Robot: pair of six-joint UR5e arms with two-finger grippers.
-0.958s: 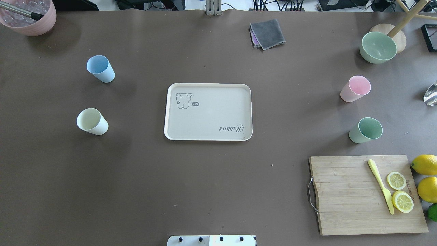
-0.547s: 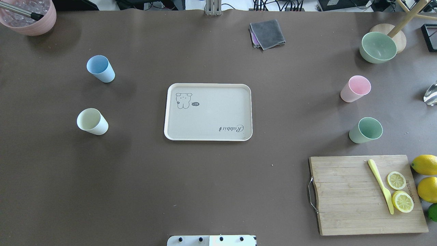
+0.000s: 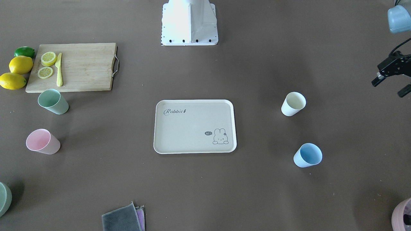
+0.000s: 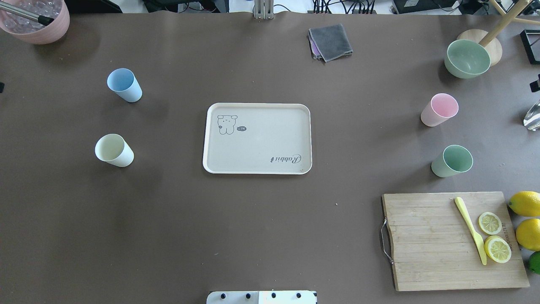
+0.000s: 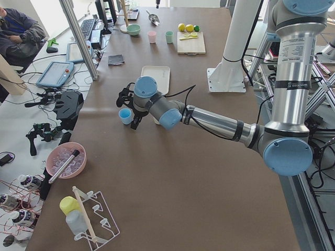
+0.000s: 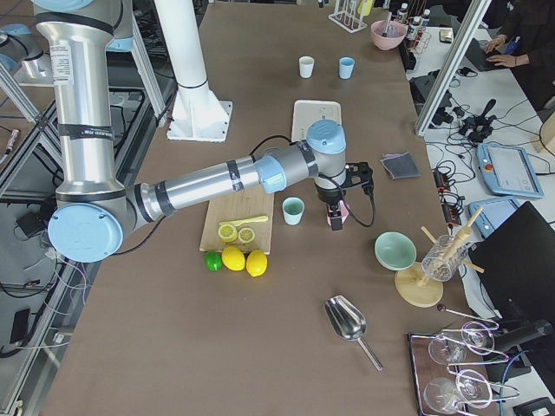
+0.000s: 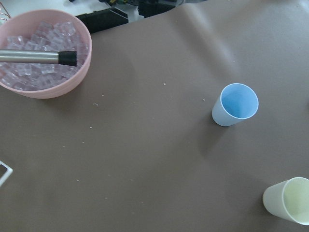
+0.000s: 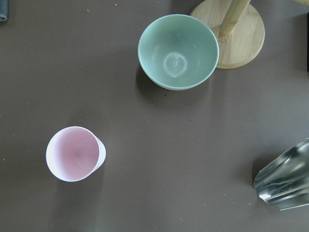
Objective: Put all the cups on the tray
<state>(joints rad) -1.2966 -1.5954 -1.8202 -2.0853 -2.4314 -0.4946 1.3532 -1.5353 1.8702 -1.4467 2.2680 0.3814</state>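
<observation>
The beige tray (image 4: 261, 139) lies empty mid-table. The cream-white cup (image 4: 113, 150) and light blue cup (image 4: 123, 84) stand upright to its left. The pink cup (image 4: 439, 109) and mint green cup (image 4: 452, 161) stand upright to its right. My left gripper (image 3: 387, 89) hovers open and empty beyond the cream and blue cups, at the front-facing view's right edge. My right gripper (image 6: 336, 208) hangs over the pink cup's area; only a black sliver of it (image 4: 535, 83) reaches the overhead view, but it is open and empty.
A wooden cutting board (image 4: 422, 240) with a yellow knife and lemon slices sits front right, with lemons beside it. A green bowl (image 4: 467, 58) and a wooden stand are back right, a pink ice bowl (image 4: 36, 19) back left, and a grey cloth (image 4: 330, 41) at the back.
Black slivers of both grippers now show at the left and right edges of the overhead view, where nothing showed before. The cups and tray have not moved.
</observation>
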